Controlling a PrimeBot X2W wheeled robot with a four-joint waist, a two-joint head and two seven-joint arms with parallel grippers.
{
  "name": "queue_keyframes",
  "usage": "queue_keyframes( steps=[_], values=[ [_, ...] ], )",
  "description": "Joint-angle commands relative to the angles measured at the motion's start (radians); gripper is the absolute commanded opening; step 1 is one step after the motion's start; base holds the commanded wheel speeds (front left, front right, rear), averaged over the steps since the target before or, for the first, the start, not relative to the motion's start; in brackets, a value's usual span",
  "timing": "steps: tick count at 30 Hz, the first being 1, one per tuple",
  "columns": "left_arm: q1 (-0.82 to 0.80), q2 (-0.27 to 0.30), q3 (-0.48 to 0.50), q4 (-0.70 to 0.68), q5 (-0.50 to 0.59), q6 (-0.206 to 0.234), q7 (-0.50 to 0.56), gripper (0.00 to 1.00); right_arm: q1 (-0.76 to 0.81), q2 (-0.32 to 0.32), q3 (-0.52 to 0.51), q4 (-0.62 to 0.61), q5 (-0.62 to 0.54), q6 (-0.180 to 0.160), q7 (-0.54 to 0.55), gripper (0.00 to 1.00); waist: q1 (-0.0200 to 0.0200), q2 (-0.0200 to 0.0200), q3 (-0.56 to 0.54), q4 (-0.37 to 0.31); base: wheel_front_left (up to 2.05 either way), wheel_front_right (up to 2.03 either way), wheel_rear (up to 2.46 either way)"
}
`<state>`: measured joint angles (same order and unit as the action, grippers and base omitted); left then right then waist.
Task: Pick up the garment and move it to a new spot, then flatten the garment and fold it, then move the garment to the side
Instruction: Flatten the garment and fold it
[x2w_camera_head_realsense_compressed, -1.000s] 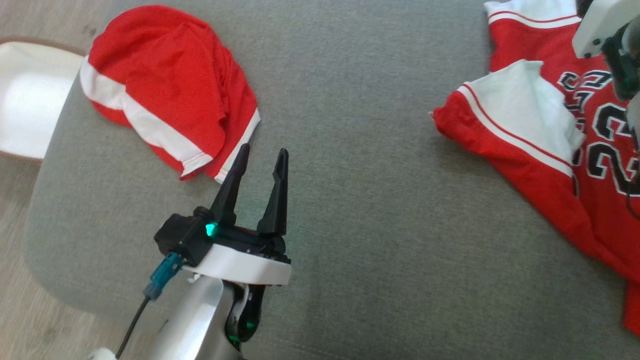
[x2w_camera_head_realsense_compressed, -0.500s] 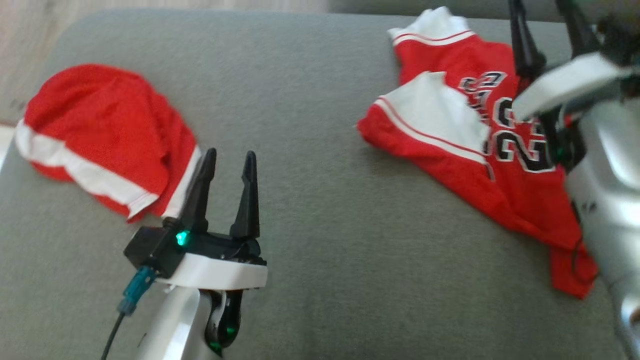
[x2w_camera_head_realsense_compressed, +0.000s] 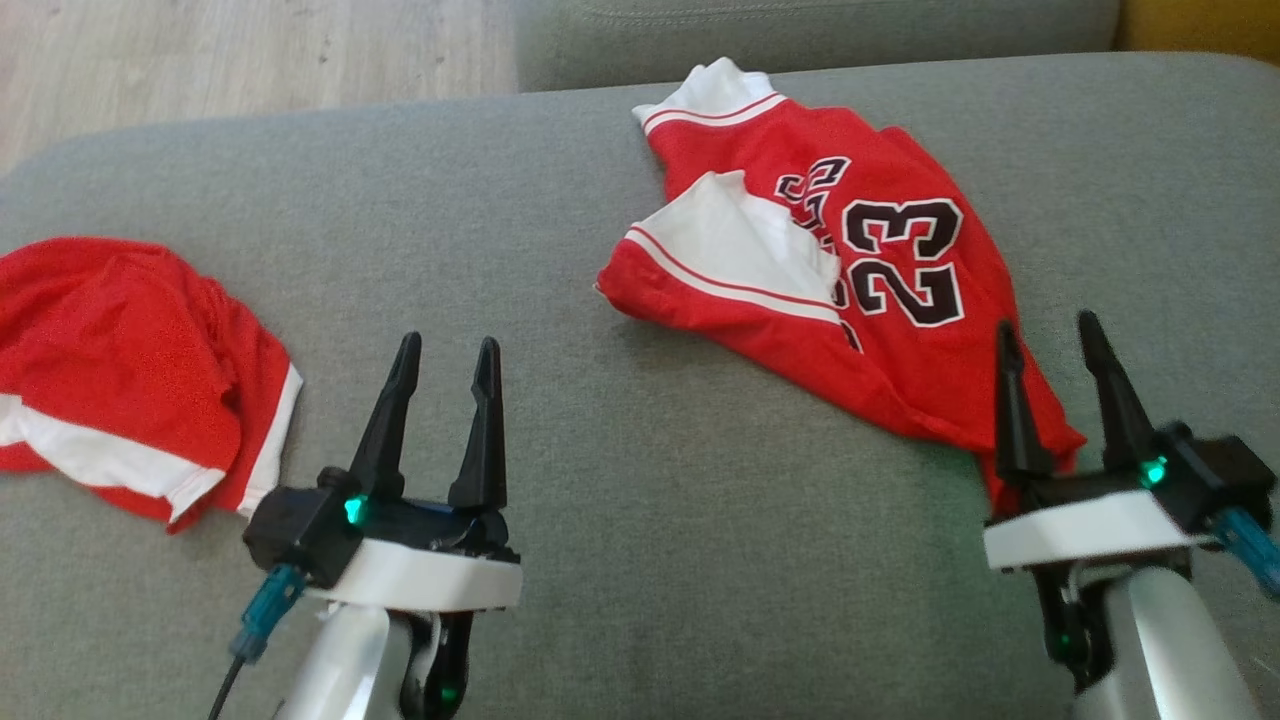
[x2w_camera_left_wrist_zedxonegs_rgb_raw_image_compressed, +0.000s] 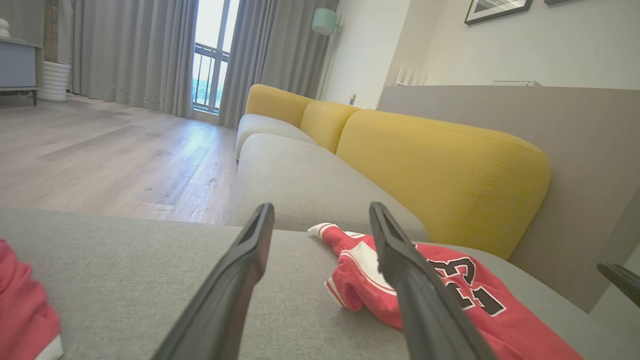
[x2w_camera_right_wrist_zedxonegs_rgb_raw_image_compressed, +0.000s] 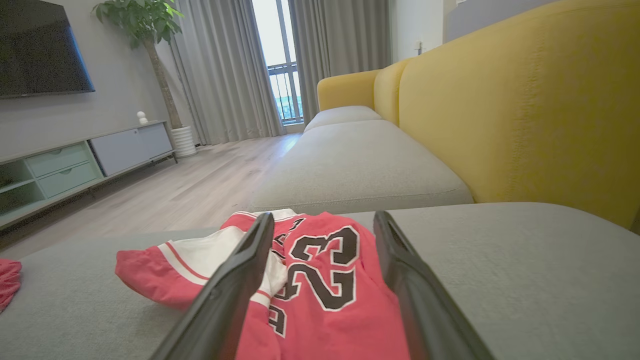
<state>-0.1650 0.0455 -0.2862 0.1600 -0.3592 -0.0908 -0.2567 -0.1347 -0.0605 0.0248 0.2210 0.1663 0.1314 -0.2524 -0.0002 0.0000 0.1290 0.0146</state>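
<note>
The crumpled red jersey (x2w_camera_head_realsense_compressed: 905, 345) lies at one o'clock on the woven grey cushion (x2w_camera_head_realsense_compressed: 640, 520), its near corner hidden behind the right gripper (x2w_camera_head_realsense_compressed: 1046, 326). That gripper and the left gripper (x2w_camera_head_realsense_compressed: 448, 343) gape empty.

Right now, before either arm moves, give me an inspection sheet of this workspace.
Surface: grey fabric sofa seat cushion, bare in the middle.
Job's things: red jersey with white panels and black number 23, rumpled, lying right of centre.
Clutter: red fabric shorts with a white band, bunched at the cushion's left end.
Grippers: left gripper open, over bare cushion; right gripper open, at the jersey's near edge; neither holds anything.
Cables: black cable with teal plug at the left wrist; second teal plug at the right wrist.
Surroundings: yellow sofa backrest, pale wooden floor, grey curtains.
</note>
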Motion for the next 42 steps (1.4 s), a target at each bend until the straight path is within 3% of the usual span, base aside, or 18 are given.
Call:
queue_keyframes(
  steps=[1,15,24,32,42],
  values=[
    [-0.010,0.005,0.043,-0.023,0.008,-0.008,-0.005,1.00,-0.008,0.008,0.010,-0.064,0.001,-0.001,-0.009,1.00,0.0002,0.0000,-0.009,-0.010,0.00,0.00,0.00],
    [-0.004,0.005,0.039,-0.012,0.014,-0.022,-0.005,1.00,0.023,0.010,0.014,-0.111,0.037,-0.001,-0.009,1.00,0.0002,0.0000,-0.003,0.009,0.00,0.00,0.00],
    [-0.045,0.005,0.008,-0.015,0.000,-0.022,-0.005,1.00,-0.138,0.010,0.062,-0.068,-0.016,-0.001,0.096,1.00,0.0002,0.0000,0.093,0.099,0.00,0.00,0.00],
    [-0.084,0.005,-0.040,-0.002,-0.021,-0.019,-0.005,1.00,-0.356,0.004,0.023,0.180,-0.027,-0.001,0.241,1.00,0.0002,0.0000,0.158,0.189,0.00,0.00,0.00],
    [-0.103,0.005,-0.065,0.003,-0.031,-0.011,-0.005,1.00,-0.496,-0.015,-0.050,0.482,-0.109,-0.001,0.228,1.00,0.0002,0.0000,0.185,0.244,0.00,0.00,0.00]
  ],
)
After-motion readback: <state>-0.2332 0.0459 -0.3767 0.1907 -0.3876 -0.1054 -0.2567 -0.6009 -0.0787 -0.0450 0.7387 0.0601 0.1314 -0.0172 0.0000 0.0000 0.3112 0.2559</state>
